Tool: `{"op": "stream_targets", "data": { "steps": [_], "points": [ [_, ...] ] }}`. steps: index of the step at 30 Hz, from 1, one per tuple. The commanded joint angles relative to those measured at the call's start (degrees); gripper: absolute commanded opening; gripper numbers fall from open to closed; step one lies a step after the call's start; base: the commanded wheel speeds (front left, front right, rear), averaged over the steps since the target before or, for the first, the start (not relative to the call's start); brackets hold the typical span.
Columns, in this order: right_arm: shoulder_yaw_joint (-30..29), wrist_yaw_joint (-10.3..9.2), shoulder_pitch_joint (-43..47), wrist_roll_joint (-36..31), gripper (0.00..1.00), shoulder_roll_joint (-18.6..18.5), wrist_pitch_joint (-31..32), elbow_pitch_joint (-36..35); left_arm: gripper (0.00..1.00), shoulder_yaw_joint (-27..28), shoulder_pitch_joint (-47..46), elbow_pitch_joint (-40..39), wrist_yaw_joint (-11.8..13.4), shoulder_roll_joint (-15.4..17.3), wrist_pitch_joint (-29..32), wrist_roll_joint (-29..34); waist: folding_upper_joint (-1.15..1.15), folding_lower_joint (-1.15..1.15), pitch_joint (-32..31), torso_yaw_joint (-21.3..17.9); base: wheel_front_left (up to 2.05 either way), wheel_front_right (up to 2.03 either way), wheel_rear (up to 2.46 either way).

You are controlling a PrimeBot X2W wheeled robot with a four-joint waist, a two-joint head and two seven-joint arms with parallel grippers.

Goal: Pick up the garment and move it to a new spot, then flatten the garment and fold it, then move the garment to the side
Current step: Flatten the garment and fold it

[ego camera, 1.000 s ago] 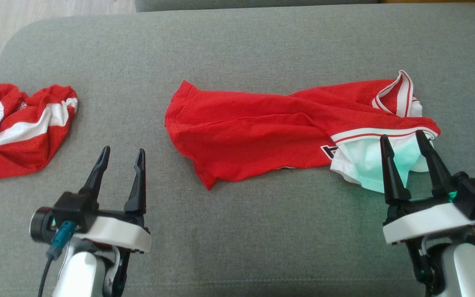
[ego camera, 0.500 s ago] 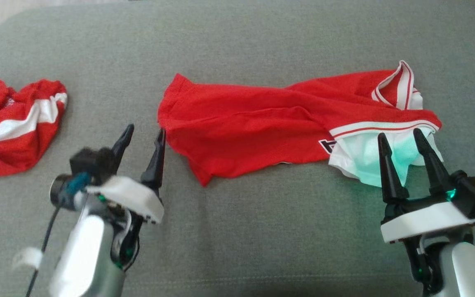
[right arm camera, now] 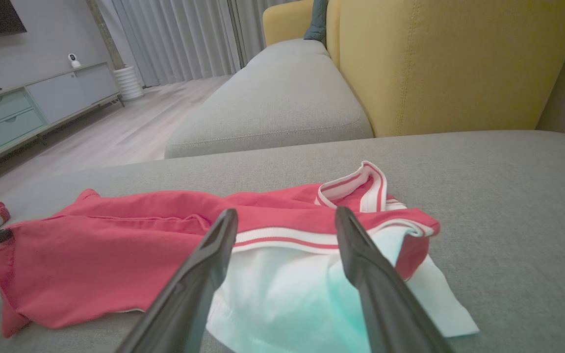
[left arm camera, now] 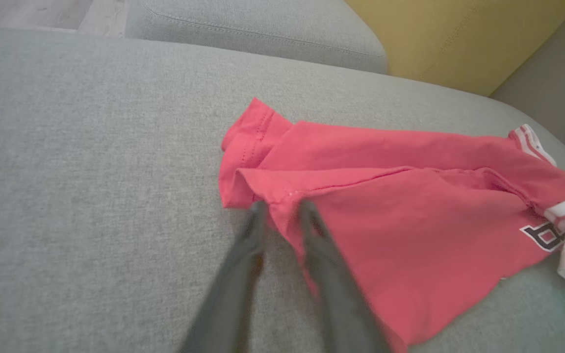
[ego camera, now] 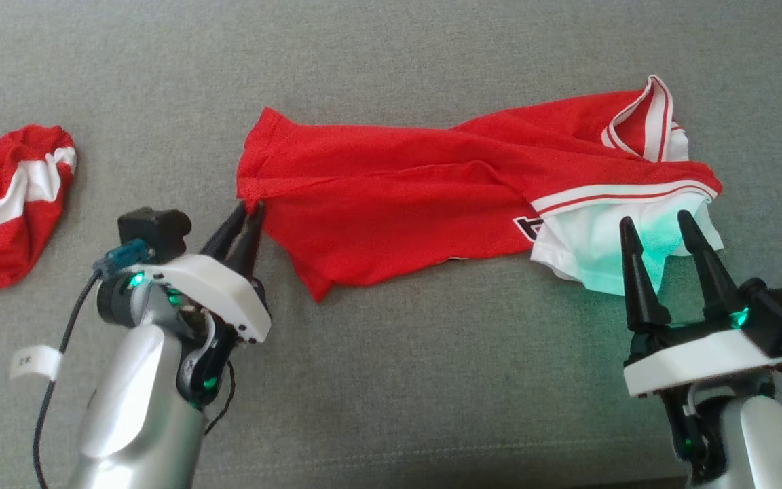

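Grey sofa seat (ego camera: 432, 380) as work surface. Red garment (ego camera: 432, 204) lies across its middle, stretched left to right, rumpled and part-folded over itself; white-and-red striped collar band stands up at its far right end, a white panel sticks out at the near right, and part of a dark printed letter shows beside that panel. Left pincer (ego camera: 248, 207) sits low at the garment's left hem corner, fingers drawn close together. In the left wrist view one finger lies over the red cloth and the other on the grey seat, with the hem edge between them; cannot tell whether the cloth is actually pinched. Right pincer (ego camera: 655, 219) is released, fingers spread wide, tips over the white panel at the garment's right end, nothing between them. A second red-and-white garment (ego camera: 4, 204), bunched up, lies well apart at the seat's left edge. Yellow backrest (right arm camera: 449, 59) behind the seat in the right wrist view.
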Motion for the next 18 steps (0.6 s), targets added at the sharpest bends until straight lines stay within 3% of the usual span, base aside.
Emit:
{"op": "stream_targets", "data": {
  "steps": [1, 8, 18],
  "points": [
    [1.3, -0.05, -2.3, 0.6, 1.0, -0.1, -0.7, -1.5, 0.0, 1.4, -3.0, -1.9, -0.3, 1.2, -0.7, -0.3, 0.0, 0.0, 0.1, 0.0, 0.0, 0.0, 0.0],
    [-0.3, -0.05, -2.0, 0.5, 1.0, 0.0, 0.0, -0.4, 0.0, 0.5, -3.0, -2.7, -0.5, 2.0, -1.7, -0.8, 0.0, 0.0, 0.0, -0.1, 0.0, 0.0, 0.0],
    [-1.8, -0.05, 2.9, -0.5, 1.0, -0.6, 6.8, 4.7, 0.0, -1.3, -1.3, -5.6, 0.2, 2.3, -2.6, 0.4, 0.0, 0.0, 1.0, 0.3, 0.0, 0.0, 0.0]
  ]
}}
